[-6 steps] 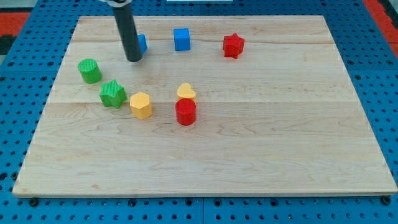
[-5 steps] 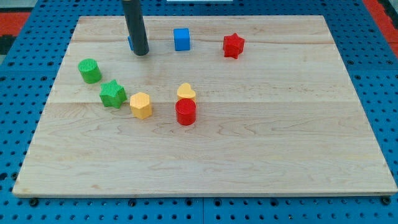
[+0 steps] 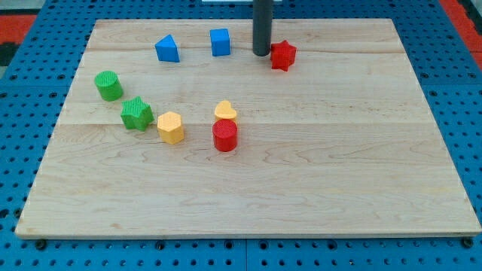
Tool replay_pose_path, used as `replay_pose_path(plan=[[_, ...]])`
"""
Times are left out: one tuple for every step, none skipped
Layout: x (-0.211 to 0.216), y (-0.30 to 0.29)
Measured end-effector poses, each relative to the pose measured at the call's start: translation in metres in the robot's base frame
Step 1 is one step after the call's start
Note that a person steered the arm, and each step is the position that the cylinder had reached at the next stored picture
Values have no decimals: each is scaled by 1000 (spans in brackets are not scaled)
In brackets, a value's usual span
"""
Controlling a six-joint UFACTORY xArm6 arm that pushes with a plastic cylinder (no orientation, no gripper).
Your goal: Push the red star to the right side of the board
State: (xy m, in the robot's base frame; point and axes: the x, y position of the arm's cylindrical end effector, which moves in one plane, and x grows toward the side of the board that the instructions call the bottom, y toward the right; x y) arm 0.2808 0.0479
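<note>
- Dark rod dropping in from the top edge, a little right of centre, with my tip (image 3: 260,53) planted on the wooden worktop (image 3: 339,150).
- No gripper on this arm at all, just the bare rod, so nothing clamped or held.
- Tip parked just left of the red star (image 3: 282,55), very close; touching or a sliver apart, cannot tell.
- Red star sitting in the upper part of the frame, right of centre, well short of the worktop's right edge.
- On the other side of the tip, to the frame's left: blue cube (image 3: 220,42), near but clearly apart from the rod.
- Further left along the same upper band: blue triangular block (image 3: 167,49), standing alone.
- Over on the left side: green cylinder (image 3: 108,85), and just below and right of it the green star (image 3: 136,113).
- Right beside the green star: yellow hexagonal block (image 3: 171,126), close, with a thin gap showing.
- Near the middle of the frame: yellow heart (image 3: 225,111) with the red cylinder (image 3: 224,135) directly below it, the two touching or very nearly so.
- Around the worktop: blue perforated base (image 3: 22,113), with a patch of red in the upper left corner of the frame.
</note>
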Motion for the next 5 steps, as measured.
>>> replay_pose_path(plan=[[5,35],[2,13],[5,-51],[-6,-105],[-20,-133]])
